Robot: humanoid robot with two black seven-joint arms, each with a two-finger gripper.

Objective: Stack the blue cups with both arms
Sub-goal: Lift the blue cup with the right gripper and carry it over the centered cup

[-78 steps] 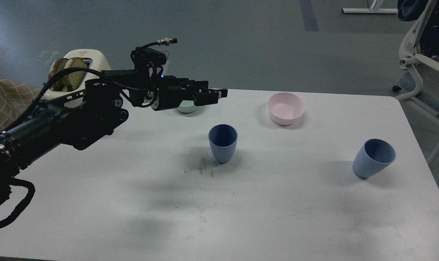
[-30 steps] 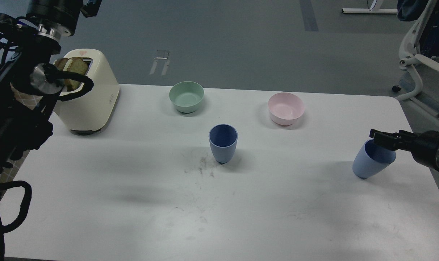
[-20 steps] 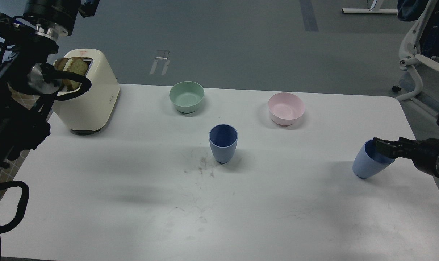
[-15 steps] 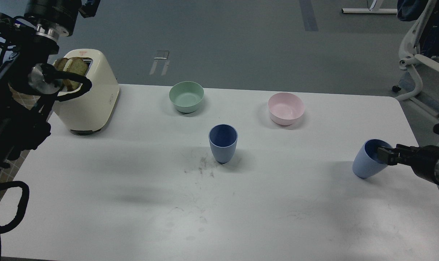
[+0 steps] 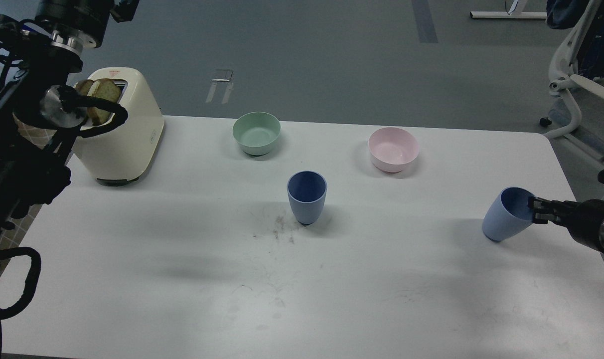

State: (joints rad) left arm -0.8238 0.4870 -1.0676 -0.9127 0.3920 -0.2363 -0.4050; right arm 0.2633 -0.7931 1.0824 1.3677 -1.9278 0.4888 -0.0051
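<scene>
At the right edge of the frame the right gripper [image 5: 535, 211] reaches in low and slanted, its fingers [image 5: 537, 203] pinched on the near rim of the right-hand blue cup [image 5: 504, 219], which leans toward the gripper with its narrow base at the bench [image 5: 182, 279]; I judge that rim hold is meant to lift it for stacking. The other blue cup [image 5: 307, 197] stands upright at mid-frame, mouth open, well apart. The left arm [image 5: 28, 134] is folded up along the left edge, its fingers out of sight. Behind, toward the upper frame, sit a green bowl [image 5: 256, 132], a pink bowl [image 5: 393, 149] and a cream toaster [image 5: 120, 129] with bread in it; none lies between the two cups.
</scene>
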